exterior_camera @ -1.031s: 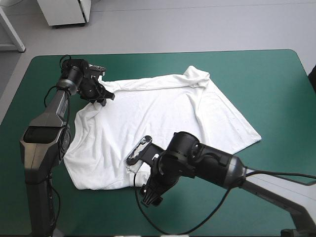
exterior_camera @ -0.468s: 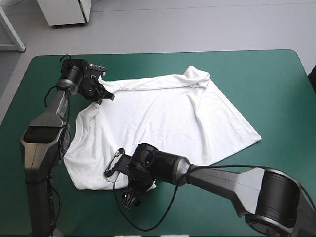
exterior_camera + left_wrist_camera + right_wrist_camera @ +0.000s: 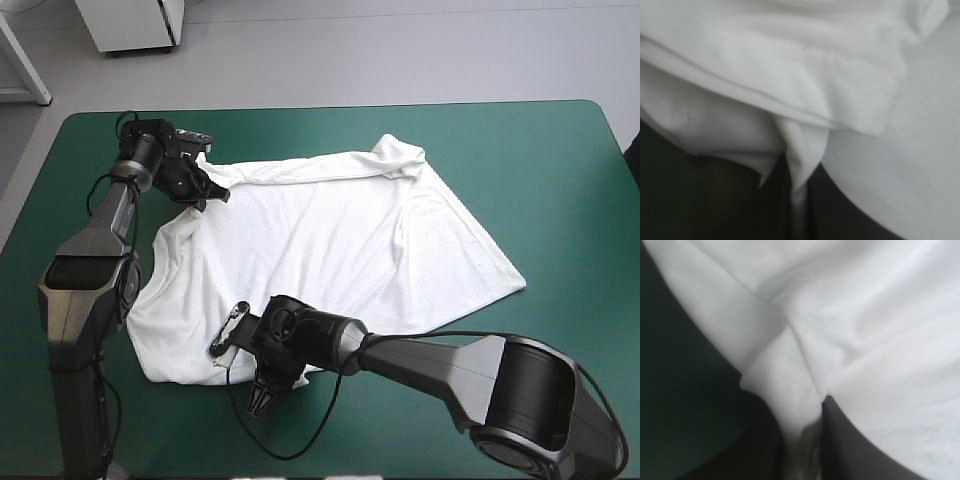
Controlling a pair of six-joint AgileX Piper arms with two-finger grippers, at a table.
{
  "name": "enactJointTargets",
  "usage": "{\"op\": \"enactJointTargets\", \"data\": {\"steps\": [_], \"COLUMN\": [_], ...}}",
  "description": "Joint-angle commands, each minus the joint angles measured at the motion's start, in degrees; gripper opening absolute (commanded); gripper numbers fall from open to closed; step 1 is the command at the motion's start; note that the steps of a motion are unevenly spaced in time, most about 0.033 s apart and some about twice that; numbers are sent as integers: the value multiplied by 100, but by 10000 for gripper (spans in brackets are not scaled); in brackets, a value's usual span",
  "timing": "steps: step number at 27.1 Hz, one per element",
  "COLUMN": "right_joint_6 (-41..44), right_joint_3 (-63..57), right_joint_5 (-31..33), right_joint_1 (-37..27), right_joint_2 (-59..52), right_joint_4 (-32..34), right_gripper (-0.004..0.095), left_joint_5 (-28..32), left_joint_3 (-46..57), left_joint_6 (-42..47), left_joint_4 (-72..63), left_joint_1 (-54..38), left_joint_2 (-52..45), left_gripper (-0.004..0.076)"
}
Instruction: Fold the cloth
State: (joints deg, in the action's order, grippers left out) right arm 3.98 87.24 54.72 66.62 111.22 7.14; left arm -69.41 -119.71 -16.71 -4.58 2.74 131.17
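Note:
The white T-shirt (image 3: 330,250) lies spread on the teal-green cover, rumpled at its far edge. My left gripper (image 3: 212,190) sits at the shirt's far left corner, near the sleeve. In the left wrist view its black fingers (image 3: 775,200) meet around a pinched fold of T-shirt (image 3: 800,165). My right gripper (image 3: 262,385) is at the shirt's near edge, left of centre. In the right wrist view its fingers (image 3: 840,440) stand close together with a ridge of T-shirt (image 3: 790,405) between them.
Bare teal-green cover (image 3: 540,180) lies to the right of the shirt and along the near edge. The right arm (image 3: 420,365) stretches low across the near side of the table.
The right gripper moved left along the shirt's near edge, then drew its fingers in on the hem. The left gripper shut on the far left corner and stayed there.

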Motion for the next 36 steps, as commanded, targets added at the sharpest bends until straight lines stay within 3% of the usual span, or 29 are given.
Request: {"op": "enactJointTargets", "data": {"steps": [1, 6, 11, 16, 24, 30, 36], "right_joint_6": [208, 915, 1056, 1246, 1045, 648, 46], "right_joint_3": [127, 179, 644, 1796, 3862, 5346, 6212], "right_joint_5": [-276, -196, 199, 689, 1504, 1504, 1085], "right_joint_1": [2, -106, -234, -234, -234, -234, -234], "right_joint_2": [-309, -859, -1750, -2511, -2847, -2909, -2909], "right_joint_4": [80, 1196, 1735, 2342, 3696, 4182, 4080], "right_gripper": [-1, -2, -19, -19, -19, -19, -19], "left_joint_5": [-142, -221, -436, -436, -436, -323, 159], "left_joint_3": [-3, -250, -747, -1058, -1728, -2511, -2753], "left_joint_6": [146, 146, 146, 146, 163, 163, 466], "left_joint_4": [69, 80, -40, -163, -163, 112, 705], "left_joint_1": [-85, -97, -97, -97, -97, -97, -97], "left_joint_2": [-242, -690, -1344, -2233, -3393, -3996, -4468], "left_gripper": [-3, -3, -3, -3, -3, -6, -9]}}
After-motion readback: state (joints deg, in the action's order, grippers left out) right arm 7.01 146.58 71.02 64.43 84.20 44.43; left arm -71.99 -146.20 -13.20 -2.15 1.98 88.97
